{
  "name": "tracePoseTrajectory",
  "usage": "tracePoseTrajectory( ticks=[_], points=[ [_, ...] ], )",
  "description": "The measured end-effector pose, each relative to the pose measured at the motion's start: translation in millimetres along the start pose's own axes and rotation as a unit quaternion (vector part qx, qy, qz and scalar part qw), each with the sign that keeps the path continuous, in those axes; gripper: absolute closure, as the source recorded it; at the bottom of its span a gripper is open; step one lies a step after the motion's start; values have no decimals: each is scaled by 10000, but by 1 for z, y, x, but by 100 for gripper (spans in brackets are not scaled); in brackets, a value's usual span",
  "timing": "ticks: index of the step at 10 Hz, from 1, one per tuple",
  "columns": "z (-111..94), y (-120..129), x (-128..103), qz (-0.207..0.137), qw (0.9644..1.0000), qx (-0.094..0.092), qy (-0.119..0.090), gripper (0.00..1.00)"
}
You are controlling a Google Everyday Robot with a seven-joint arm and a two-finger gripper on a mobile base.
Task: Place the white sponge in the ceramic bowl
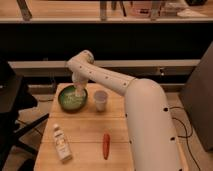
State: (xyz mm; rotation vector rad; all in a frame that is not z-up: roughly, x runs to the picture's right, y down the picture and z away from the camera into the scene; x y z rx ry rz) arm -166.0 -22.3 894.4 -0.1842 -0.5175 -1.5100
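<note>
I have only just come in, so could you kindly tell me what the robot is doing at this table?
The robot arm reaches over the wooden table, with its tool lowered over the green ceramic bowl at the far left. Something pale, probably the white sponge, sits at the tool, just over the bowl's inside. Beside the bowl stands a white cup; nearer the front lie a small bottle and a carrot, both untouched.

Warm overhead light. Table (120,132) bright, dark band toward 12 o'clock. Gripper (79,92) over bowl (64,102) at 10 o'clock, evenly lit, faint shadows.
</note>
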Motion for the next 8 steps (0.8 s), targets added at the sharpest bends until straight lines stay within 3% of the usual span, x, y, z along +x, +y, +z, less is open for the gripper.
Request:
tracePoseTrajectory(
  ticks=[2,4,5,7,8],
  points=[
    [5,-9,-2,-88,10000,-1,-46,21],
    [2,-4,-1,-18,10000,-22,-28,30],
    [0,5,1,26,10000,-37,-5,30],
    [-2,18,1,20,10000,-33,-4,20],
    [-1,14,0,-3,10000,-21,-16,20]
  ],
)
